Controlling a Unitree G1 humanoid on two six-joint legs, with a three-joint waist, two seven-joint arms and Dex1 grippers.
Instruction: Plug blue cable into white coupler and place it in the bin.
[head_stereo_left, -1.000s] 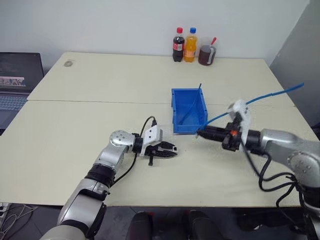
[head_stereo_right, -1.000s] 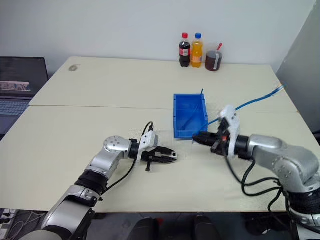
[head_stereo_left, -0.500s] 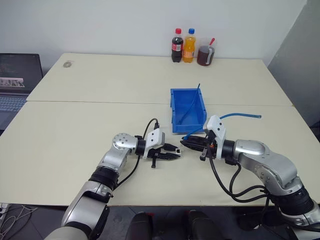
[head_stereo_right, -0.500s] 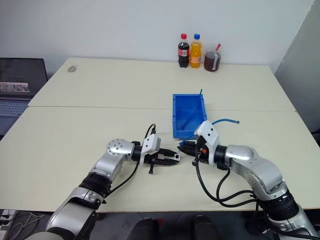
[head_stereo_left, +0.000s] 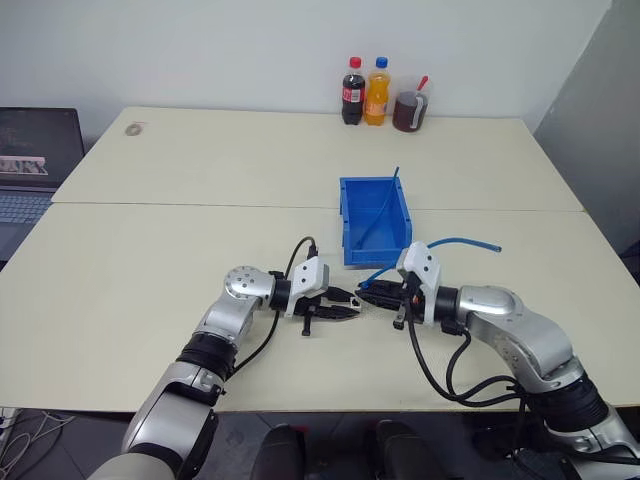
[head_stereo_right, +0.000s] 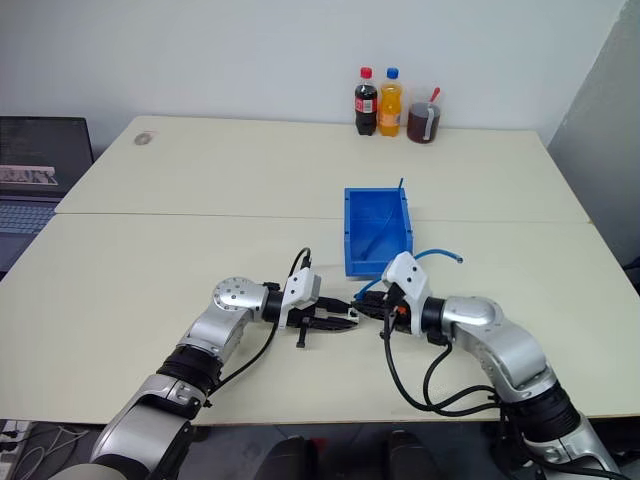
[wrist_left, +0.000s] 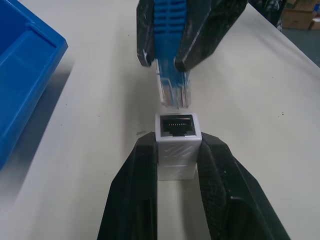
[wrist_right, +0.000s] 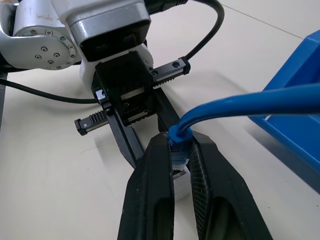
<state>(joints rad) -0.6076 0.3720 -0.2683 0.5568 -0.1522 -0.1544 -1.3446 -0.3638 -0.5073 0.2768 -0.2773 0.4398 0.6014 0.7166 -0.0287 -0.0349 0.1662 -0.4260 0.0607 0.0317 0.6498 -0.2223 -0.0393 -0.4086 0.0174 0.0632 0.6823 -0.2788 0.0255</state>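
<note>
Here, you had the left gripper (wrist_left: 177, 165) pinching the tiny white boxy plastic coupler (wrist_left: 176, 145) by its sides, its dark socket facing outward just above the pale table (head_stereo_left: 150, 260). The right gripper (wrist_left: 175, 65) was clamped on the boot of the long bright light-blue cable (wrist_right: 240, 102), with the clear plug tip (wrist_left: 173, 90) almost at the socket mouth but not yet in it. In the left wrist view the plug sat slightly off the socket's centre line, so I judged you would do well to square it up first, then press straight along the coupler's axis while the left grip held firm, and let the trailing cable stay slack. Beyond the hands stood the bright blue rectangular open-topped plastic bin (head_stereo_left: 352, 225), with a thin dark blue cable (head_stereo_left: 385, 215) leaning inside it. At the far table edge stood two labelled bottles (head_stereo_left: 366, 92) and a dark jug (head_stereo_left: 409, 110); their writing was too small to read.
</note>
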